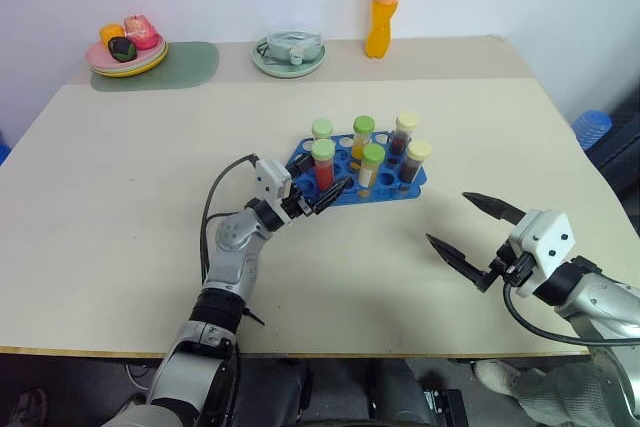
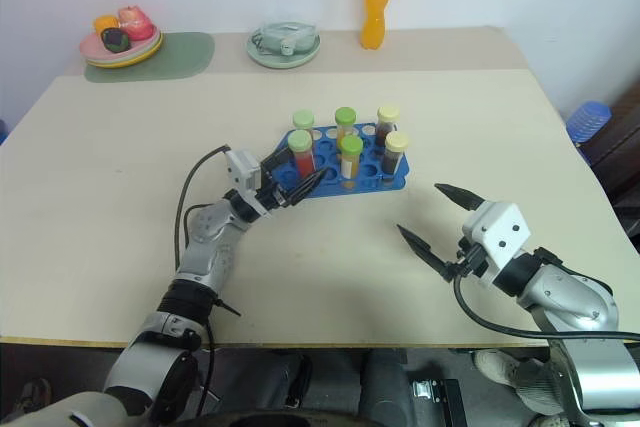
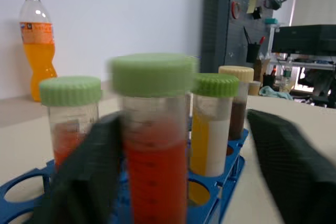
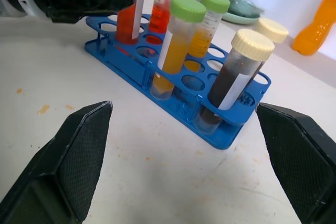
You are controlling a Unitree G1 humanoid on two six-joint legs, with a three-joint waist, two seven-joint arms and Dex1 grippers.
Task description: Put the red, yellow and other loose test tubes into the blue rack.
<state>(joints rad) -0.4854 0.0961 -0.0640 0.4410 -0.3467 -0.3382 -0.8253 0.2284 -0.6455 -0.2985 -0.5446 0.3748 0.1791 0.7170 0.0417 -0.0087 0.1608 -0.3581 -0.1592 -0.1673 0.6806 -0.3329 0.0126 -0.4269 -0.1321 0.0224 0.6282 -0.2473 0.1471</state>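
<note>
The blue rack (image 1: 402, 187) stands in the middle of the table and holds several upright tubes with red, yellow and dark brown liquid. At its front left corner a red tube with a green cap (image 1: 324, 169) stands in a hole. My left gripper (image 1: 333, 191) is open around this tube (image 3: 155, 166), one finger close against it and the other well apart. Every tube I see stands in the rack. My right gripper (image 1: 448, 218) hovers open over bare table to the right of the rack, nothing between its fingers.
A tall orange drink bottle (image 1: 383, 7) and a plate with a bowl (image 1: 288, 53) stand at the far edge. A plate of toy food (image 1: 127, 47) sits on a pale green mat (image 1: 190, 67) at the far left. A blue object (image 1: 592, 128) lies beyond the table's right edge.
</note>
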